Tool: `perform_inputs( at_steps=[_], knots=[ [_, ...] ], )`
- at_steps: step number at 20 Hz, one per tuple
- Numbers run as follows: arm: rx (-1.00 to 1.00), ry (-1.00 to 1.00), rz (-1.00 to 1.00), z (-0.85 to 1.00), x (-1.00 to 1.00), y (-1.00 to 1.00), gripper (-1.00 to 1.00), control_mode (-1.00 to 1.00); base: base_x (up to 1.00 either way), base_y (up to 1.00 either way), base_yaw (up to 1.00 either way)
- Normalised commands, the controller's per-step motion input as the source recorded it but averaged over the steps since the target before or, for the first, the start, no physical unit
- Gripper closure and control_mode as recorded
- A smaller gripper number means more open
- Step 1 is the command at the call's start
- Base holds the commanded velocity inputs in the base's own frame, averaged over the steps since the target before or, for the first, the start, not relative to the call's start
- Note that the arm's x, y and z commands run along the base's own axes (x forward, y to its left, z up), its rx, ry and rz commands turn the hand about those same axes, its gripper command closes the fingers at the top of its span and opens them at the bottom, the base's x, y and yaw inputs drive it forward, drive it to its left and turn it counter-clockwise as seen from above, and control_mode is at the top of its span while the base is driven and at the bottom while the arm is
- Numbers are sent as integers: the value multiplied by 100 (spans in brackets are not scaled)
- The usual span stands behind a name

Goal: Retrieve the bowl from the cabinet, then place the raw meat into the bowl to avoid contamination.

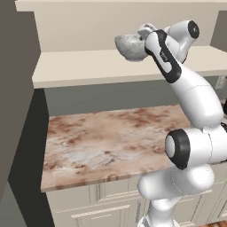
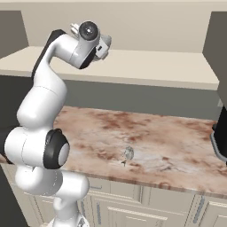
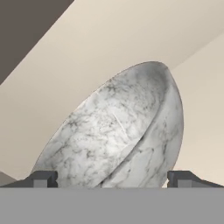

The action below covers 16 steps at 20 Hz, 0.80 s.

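The bowl, mottled grey-white stone, stands on the beige shelf of the open cabinet. In the hand view the bowl appears tilted and close. My gripper is open, and its two fingertips stand wide on either side of the bowl's near part without touching it. The arm reaches up from the base to the shelf, with the hand right beside the bowl. I cannot make out the raw meat. A small pale-grey item lies on the counter, too small to name.
Below the cabinet shelf runs a reddish marble counter over cream drawers. Dark panels stand at the left and at the right of the cabinet. A dark object sits at the counter's right edge.
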Motion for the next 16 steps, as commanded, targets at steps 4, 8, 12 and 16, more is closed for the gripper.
perform_inputs(
  at_steps=[4,8,12,16],
  knots=[
    [0,1,0,0,12,2,-100,-100,0,0,0],
    [-2,1,0,-6,3,1,-100,-100,0,0,0],
    [-4,0,0,-10,0,1,-100,-100,0,0,0],
    [-5,1,0,-15,0,1,-100,-100,0,0,0]
  ],
)
